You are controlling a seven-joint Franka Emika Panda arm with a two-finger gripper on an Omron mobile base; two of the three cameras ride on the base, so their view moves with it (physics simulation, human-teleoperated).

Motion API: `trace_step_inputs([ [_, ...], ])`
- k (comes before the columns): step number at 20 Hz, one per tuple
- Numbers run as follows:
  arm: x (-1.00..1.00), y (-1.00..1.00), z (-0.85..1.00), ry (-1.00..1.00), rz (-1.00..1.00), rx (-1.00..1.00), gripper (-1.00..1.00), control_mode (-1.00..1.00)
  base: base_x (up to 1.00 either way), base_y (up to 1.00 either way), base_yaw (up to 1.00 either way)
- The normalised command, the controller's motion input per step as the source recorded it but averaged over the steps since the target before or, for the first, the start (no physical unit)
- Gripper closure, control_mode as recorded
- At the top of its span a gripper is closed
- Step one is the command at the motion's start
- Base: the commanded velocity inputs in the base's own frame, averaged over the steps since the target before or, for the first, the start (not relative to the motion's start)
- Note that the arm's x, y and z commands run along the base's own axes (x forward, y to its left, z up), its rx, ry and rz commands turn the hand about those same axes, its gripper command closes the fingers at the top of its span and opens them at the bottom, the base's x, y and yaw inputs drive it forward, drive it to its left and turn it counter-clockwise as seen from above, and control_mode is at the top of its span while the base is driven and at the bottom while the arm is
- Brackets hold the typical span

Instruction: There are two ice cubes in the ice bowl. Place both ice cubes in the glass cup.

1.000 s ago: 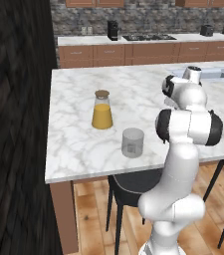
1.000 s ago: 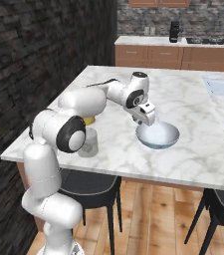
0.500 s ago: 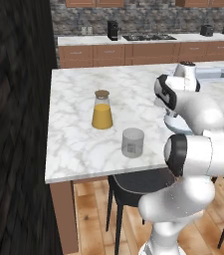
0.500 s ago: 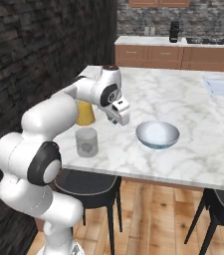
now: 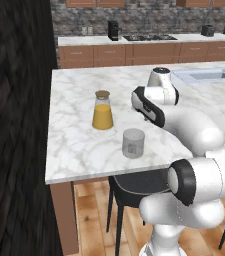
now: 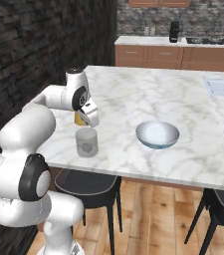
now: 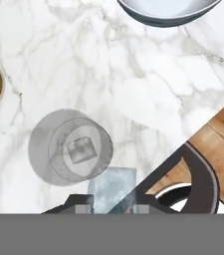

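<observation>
The glass cup point(image 6: 86, 142) stands near the counter's front edge, and the hand view shows one ice cube point(image 7: 81, 151) lying in the glass cup point(image 7: 44, 149). My gripper point(image 6: 90, 119) hovers just above and behind the cup. It is shut on a second ice cube point(image 7: 112, 187), which is pinched between the fingertips point(image 7: 83, 209) beside the cup's rim. The ice bowl point(image 6: 157, 134), blue-grey and shallow, sits to the right of the cup, with its rim point(image 7: 168, 17) at the top of the hand view. The glass cup point(image 5: 133, 143) also stands to the left of my arm in the left base view.
A cork-topped carafe of orange juice point(image 5: 102, 110) stands just behind the cup on the marble counter point(image 6: 148, 94). A dark stool point(image 7: 198, 179) sits under the counter's front edge over the wooden floor. A sink point(image 5: 204, 75) is set in the far right.
The arm has swung left from over the ice bowl to above the glass cup, carrying the cube. The cup, bowl and carafe have stayed put.
</observation>
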Motion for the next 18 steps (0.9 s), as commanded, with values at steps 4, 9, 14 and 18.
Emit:
trace_step_inputs([
  [4, 0.08, 0.42, 0.00, 0.00, -0.05, 0.00, 1.00, -1.00, 0.00, 0.00, 0.00],
  [9, 0.29, 0.00, -0.05, 0.00, 0.00, 0.00, 1.00, -1.00, 0.00, 0.00, 0.00],
  [14, 0.41, 0.00, -0.13, 0.02, 0.00, 0.07, 1.00, -1.00, 0.00, 0.00, 0.00],
  [18, 0.32, 0.06, -0.19, 0.07, 0.00, 0.03, 1.00, -1.00, 0.00, 0.00, 0.00],
])
